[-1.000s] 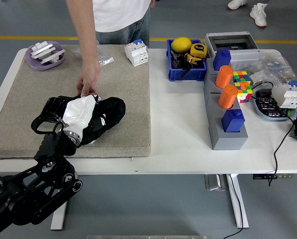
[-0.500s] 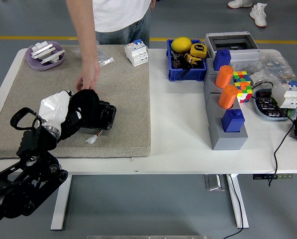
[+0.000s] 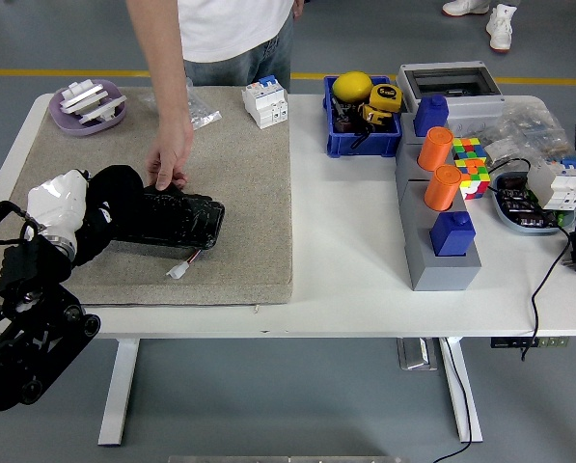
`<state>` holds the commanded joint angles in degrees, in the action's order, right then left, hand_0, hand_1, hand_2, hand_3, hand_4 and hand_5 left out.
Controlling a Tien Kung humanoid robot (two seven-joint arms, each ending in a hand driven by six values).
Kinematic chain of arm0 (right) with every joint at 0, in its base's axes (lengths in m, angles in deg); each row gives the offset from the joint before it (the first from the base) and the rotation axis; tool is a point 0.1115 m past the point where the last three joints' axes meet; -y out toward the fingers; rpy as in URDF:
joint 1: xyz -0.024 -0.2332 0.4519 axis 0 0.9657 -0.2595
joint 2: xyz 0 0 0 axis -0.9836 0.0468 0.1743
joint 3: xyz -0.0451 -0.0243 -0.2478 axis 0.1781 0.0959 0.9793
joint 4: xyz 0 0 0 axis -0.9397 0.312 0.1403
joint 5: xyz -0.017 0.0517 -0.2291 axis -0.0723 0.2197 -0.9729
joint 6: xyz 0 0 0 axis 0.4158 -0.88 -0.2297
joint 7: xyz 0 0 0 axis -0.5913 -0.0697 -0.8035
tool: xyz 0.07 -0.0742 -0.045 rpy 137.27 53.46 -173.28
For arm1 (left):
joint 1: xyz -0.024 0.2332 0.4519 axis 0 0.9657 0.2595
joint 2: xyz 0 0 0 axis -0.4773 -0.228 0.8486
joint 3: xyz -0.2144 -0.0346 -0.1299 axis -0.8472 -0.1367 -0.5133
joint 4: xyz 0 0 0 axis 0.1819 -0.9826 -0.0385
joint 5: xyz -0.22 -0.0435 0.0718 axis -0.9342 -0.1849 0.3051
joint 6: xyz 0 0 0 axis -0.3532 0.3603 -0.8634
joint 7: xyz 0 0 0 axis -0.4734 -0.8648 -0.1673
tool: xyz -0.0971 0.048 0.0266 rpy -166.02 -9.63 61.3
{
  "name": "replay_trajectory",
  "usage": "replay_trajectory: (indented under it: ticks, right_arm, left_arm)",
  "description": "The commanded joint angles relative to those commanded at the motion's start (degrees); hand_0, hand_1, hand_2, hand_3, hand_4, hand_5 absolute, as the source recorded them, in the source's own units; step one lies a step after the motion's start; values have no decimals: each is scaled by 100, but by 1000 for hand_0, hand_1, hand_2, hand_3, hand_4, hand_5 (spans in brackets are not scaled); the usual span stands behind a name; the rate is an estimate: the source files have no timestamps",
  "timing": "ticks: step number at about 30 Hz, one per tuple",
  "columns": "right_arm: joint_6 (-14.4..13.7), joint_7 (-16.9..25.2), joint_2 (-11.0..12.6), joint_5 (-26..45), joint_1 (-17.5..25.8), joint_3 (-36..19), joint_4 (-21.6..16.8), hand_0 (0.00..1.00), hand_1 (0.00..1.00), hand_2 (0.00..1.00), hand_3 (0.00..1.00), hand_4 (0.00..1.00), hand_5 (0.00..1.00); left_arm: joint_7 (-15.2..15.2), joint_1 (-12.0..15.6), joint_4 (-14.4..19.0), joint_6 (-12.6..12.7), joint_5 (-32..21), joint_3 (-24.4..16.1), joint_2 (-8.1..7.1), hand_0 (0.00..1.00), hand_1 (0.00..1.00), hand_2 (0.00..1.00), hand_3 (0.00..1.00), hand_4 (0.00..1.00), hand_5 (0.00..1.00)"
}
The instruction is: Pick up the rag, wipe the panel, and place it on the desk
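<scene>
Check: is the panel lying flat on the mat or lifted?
Flat: the panel lies on the mat; the person's hand touches its far edge.

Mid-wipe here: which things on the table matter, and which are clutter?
Job: black rag under left robot hand; black panel, steadied by person's hand; beige mat.
Clutter: blue bin, orange cylinders, colour cube, purple dish, circuit breaker.

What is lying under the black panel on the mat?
The black panel rests on the beige mat, held by the person's hand. A small white connector pokes out beneath it. The left hand with the black rag covers its left end.
</scene>
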<state>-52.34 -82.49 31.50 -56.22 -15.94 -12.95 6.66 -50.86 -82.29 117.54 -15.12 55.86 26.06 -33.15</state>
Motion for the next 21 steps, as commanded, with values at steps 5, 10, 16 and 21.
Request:
replay_trajectory:
  ticks: [5,10,16,21]
  right_arm:
    - [-13,7,-4,-53,-8,-58,-4,752,601,609,556,931,459]
    - [8,-1,-3,22,-7,25,10,752,601,609,555,931,458]
    - [9,-4,-2,-11,-5,6,5,752,601,609,555,931,458]
    - [15,-11,2,-20,2,13,4,751,602,611,556,931,459]
  left_arm:
    - [-56,-5,-43,-47,52,-115,-65,211,281,538,541,424,2]
    - [-76,-47,-123,-58,59,-251,-95,212,281,538,542,428,2]
    - [-56,-77,-238,-43,55,-282,-134,212,280,538,543,428,2]
    - [-58,-64,-219,-36,204,-247,-139,212,280,537,543,428,2]
